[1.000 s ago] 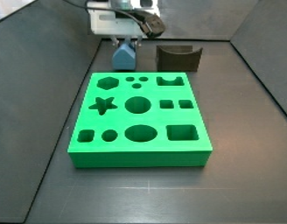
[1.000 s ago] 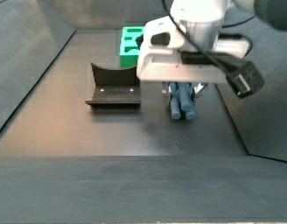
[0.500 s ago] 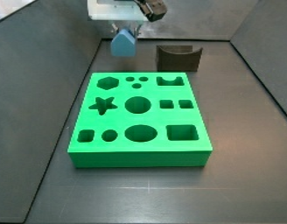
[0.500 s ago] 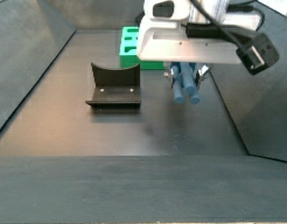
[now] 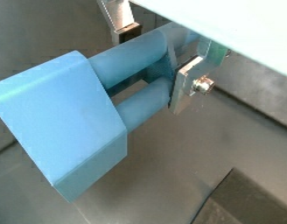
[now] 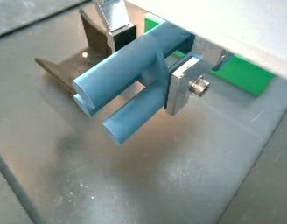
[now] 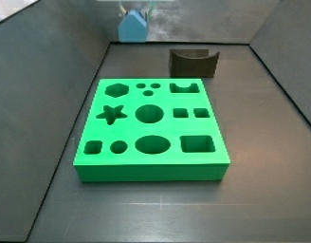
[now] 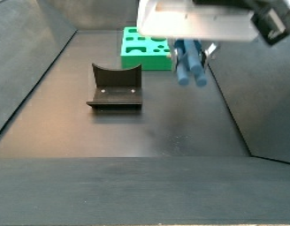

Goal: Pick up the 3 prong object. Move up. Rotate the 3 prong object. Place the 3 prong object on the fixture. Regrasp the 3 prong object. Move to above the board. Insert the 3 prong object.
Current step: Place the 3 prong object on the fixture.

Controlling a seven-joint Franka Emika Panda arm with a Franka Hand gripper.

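3 prong object: a blue-grey piece of parallel bars joined at one end by a flat block. It is clamped in the end effector and hangs clear of the dark floor, with nothing touching it from below in either side view.

Grip state: the end effector is clenched on the piece. In both wrist views one silver finger presses flat against the side of the outer bar. The opposite finger shows at the far side of the bars.

Handling judgement:
- The bars look rigid and straight, with no sag along the free length, so the piece probably behaves as a stiff, light moulded part.
- The surfaces appear smooth and rounded. Slip or roll between the flat fingers is a possible risk during rotation.
- The wide block end projects well beyond the fingers, so that end may tend to droop.
- Best hold, by judgement: across the parallel bars, as now.

Surroundings: the fixture stands on the floor, apart from the hanging piece. The board lies flat, its cut-outs unoccupied.
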